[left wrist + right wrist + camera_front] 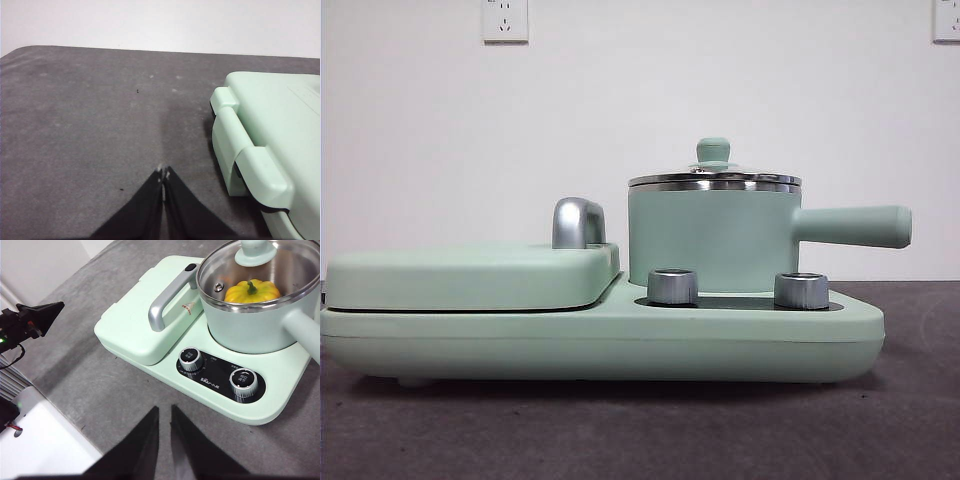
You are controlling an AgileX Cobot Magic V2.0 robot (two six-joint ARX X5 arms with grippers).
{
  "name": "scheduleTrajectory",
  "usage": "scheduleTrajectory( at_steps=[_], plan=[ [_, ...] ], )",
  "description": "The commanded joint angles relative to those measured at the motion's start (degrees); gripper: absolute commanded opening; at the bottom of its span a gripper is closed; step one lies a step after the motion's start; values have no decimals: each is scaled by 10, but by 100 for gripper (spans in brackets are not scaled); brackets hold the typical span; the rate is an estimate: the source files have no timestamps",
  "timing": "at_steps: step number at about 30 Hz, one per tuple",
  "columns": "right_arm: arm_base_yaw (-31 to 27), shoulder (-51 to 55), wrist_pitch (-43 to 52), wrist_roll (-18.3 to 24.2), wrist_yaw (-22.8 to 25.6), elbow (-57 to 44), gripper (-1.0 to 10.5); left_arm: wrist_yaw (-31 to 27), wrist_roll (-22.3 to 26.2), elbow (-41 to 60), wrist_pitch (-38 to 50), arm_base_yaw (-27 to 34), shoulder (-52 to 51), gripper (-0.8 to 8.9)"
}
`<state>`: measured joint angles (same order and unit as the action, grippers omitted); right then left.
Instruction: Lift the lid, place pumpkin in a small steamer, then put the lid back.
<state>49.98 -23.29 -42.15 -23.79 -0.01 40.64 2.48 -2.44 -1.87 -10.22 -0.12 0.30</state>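
The small steamer (710, 240) stands on the right half of the appliance, its long handle (850, 226) pointing right. The lid (715, 180) rests flat on the steamer's rim, mint knob up. Through the glass of the lid (220, 270), the right wrist view shows the yellow pumpkin (252, 291) lying inside the steamer (250, 330). My right gripper (165, 410) hangs over the table in front of the appliance, jaws shut with only a thin slit and nothing in them. My left gripper (163, 173) hovers over bare table left of the appliance, shut and empty.
The wide mint-green appliance base (600, 340) carries a flat griddle cover (470, 275) with a chrome handle (577, 222) on its left half. Two silver knobs (672, 286) (801, 290) sit in front of the steamer. A dark grey mat covers the table.
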Motion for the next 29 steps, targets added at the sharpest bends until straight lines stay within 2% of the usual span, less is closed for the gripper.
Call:
scheduleTrajectory(
  at_steps=[1, 19, 21, 24, 29],
  plan=[
    [6, -2, 6, 6, 0, 1, 36, 0, 7, 11, 4, 1, -1, 7],
    [6, 6, 6, 6, 0, -3, 36, 0, 7, 11, 4, 1, -1, 7],
    [-9, 14, 6, 6, 3, -7, 36, 0, 7, 11, 4, 1, -1, 7],
    [-66, 29, 39, 7, 0, -38, 36, 0, 7, 11, 4, 1, -1, 7],
    [-218, 93, 145, 7, 0, -141, 36, 0, 7, 11, 4, 1, -1, 7]
  ],
)
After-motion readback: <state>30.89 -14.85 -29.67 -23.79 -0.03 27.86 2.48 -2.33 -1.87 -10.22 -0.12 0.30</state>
